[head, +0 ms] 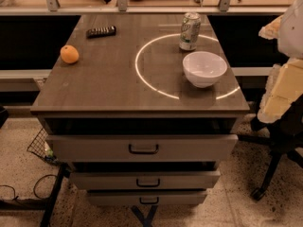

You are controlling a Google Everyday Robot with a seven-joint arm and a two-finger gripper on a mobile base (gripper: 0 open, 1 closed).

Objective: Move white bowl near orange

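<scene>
The white bowl [204,68] stands upright on the right side of the brown table top [113,84], inside a bright ring of light. The orange [69,54] lies near the table's left edge, far from the bowl. My gripper is partly in view; it shows open at the right edge, to the right of the bowl.
A green-and-white soda can [190,30] stands just behind the bowl. A black remote [101,31] lies at the back left. Drawers [142,148] stick out below the table's front edge. A black chair stands close on the right.
</scene>
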